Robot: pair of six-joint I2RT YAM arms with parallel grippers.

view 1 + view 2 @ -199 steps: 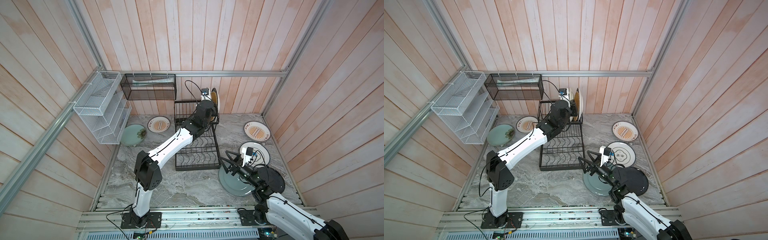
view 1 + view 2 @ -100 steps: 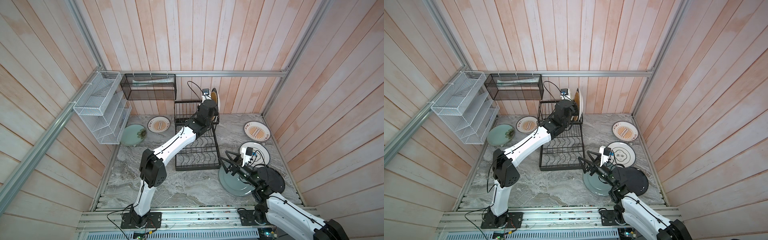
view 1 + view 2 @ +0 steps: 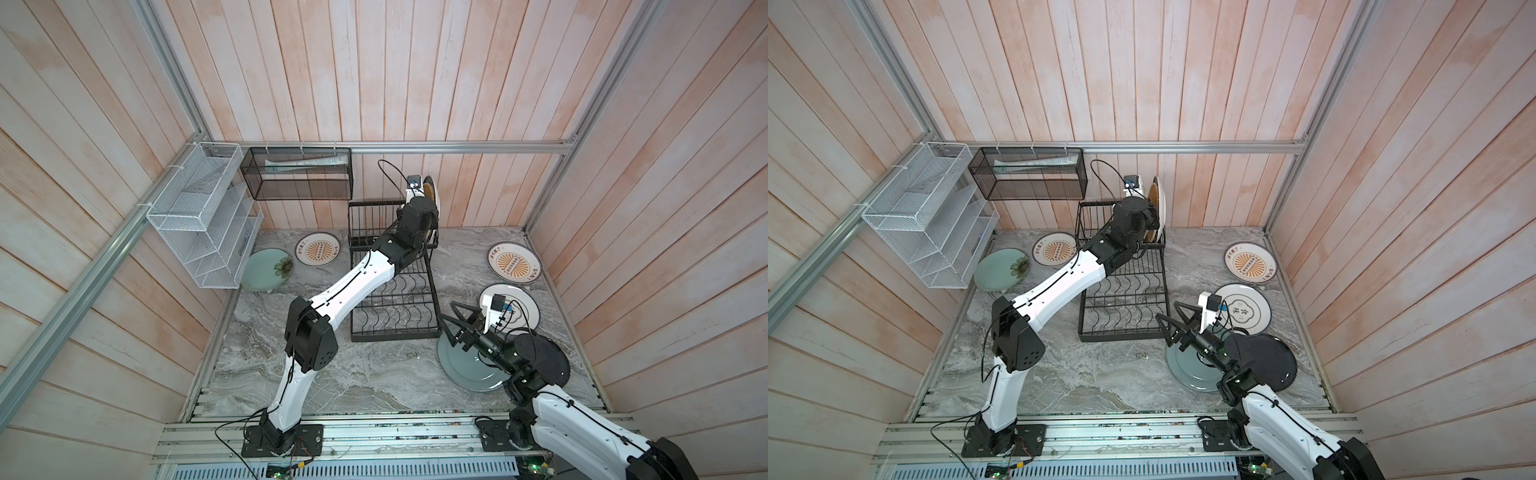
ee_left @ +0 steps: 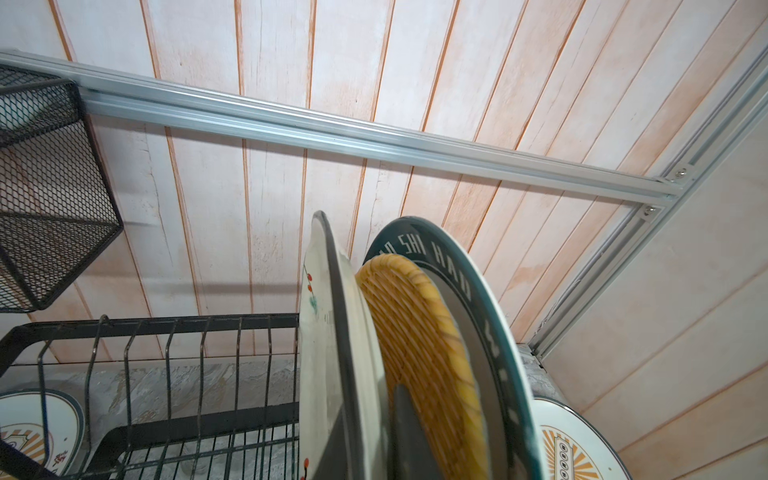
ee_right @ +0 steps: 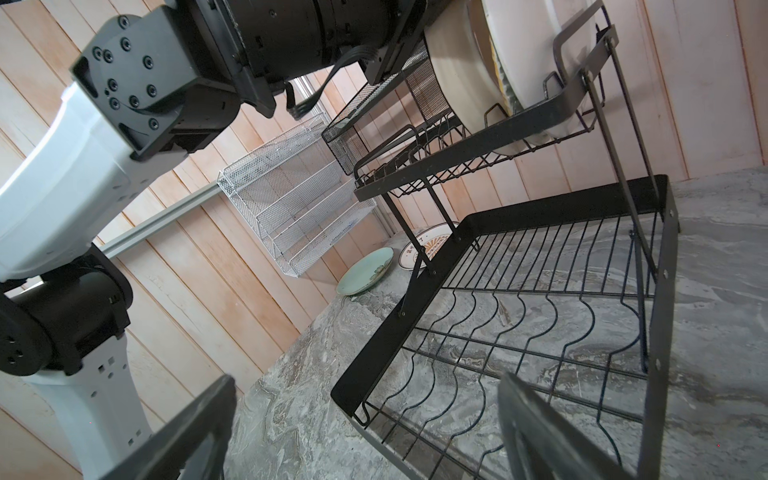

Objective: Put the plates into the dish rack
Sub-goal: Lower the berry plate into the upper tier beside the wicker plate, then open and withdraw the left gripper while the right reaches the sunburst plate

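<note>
The black wire dish rack (image 3: 392,309) stands mid-table. Three plates stand upright in its upper tier: a cream floral plate (image 4: 322,332), a yellow woven-look plate (image 4: 419,332) and a dark-rimmed lettered plate (image 4: 465,282). My left gripper (image 4: 370,432) is shut on the cream floral plate's rim, one finger on each side. My right gripper (image 3: 451,320) hangs open and empty by the rack's front right corner, above a grey-blue plate (image 3: 461,370). Flat on the table lie a pale green flower plate (image 3: 266,269), two sunburst plates (image 3: 318,249) (image 3: 514,262), a black-ringed white plate (image 3: 521,309) and a black plate (image 3: 550,359).
A black mesh basket (image 3: 297,174) hangs on the back wall and a white mesh organizer (image 3: 203,220) on the left wall. Wooden walls close in the table on three sides. The rack's lower tier (image 5: 540,324) holds nothing.
The left arm's elbow has swung a little to the right while its gripper stayed at the plates in the upper tier. The right arm has not moved.
</note>
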